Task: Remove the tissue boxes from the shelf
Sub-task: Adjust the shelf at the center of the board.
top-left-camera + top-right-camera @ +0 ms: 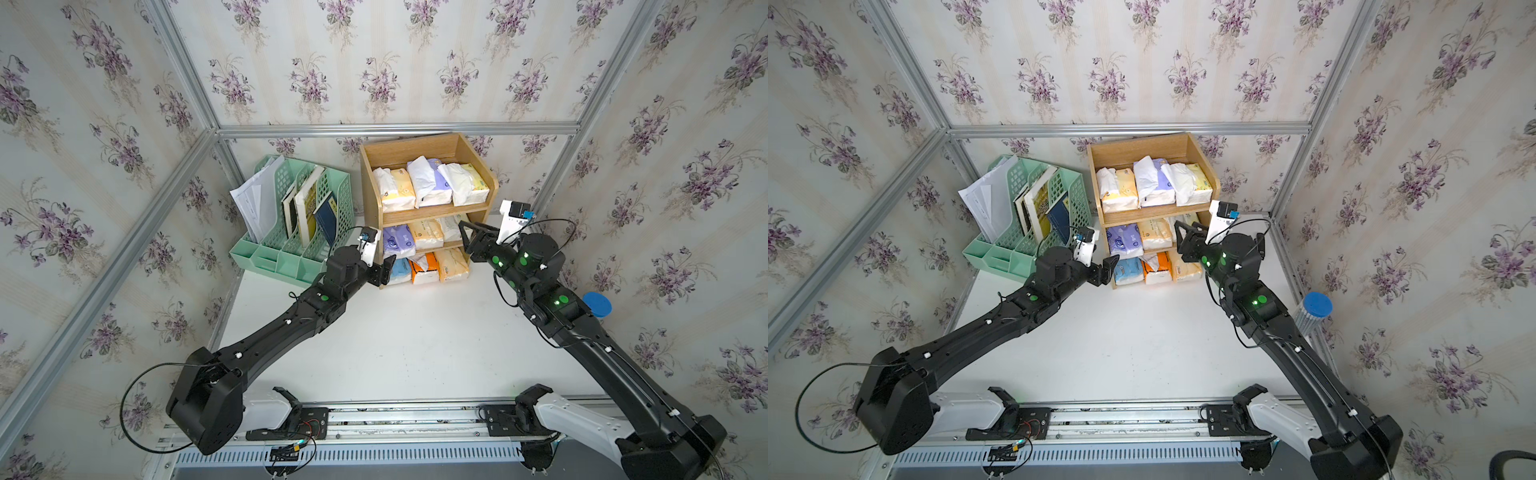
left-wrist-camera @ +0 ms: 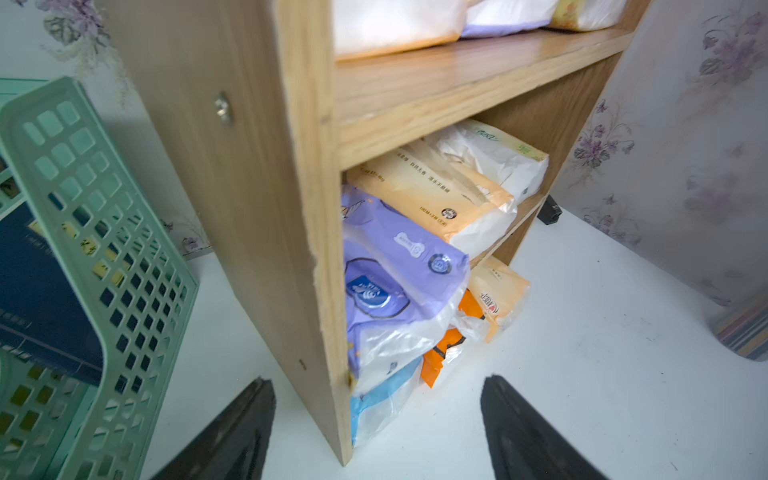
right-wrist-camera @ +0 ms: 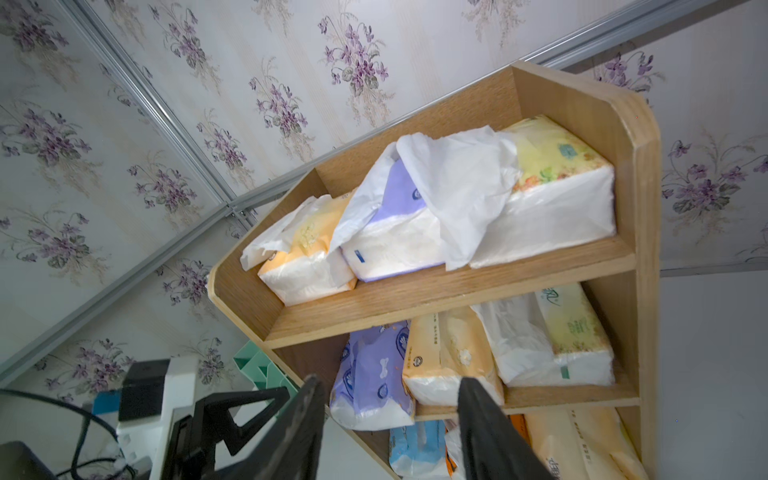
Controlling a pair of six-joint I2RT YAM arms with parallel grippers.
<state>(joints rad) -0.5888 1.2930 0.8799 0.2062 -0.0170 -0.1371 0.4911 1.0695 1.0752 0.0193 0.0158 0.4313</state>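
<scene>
The tissue boxes all lie in the shelf, three to a tier. The shelf stands at twelve o'clock on the white table, against the back wall. Loose white tissue spills from the top-tier packs. In the left wrist view the purple pack on the middle tier sags over its front edge towards the light blue pack below. The left gripper hovers at the shelf's seven o'clock by the bottom tier, jaws spread and empty. The right gripper is at the shelf's four o'clock, level with the middle tier, jaws likewise parted with nothing between them. A mint file rack stands just beside the shelf at ten o'clock on the table. From the left wrist, the shelf's side panel lines up between the fingers, so a straight advance would likely ram it and shove the shelf. The slick, soft wrap may slip from a pinch. A grip on loose tissue alone would pull out a sheet and leave the pack.
</scene>
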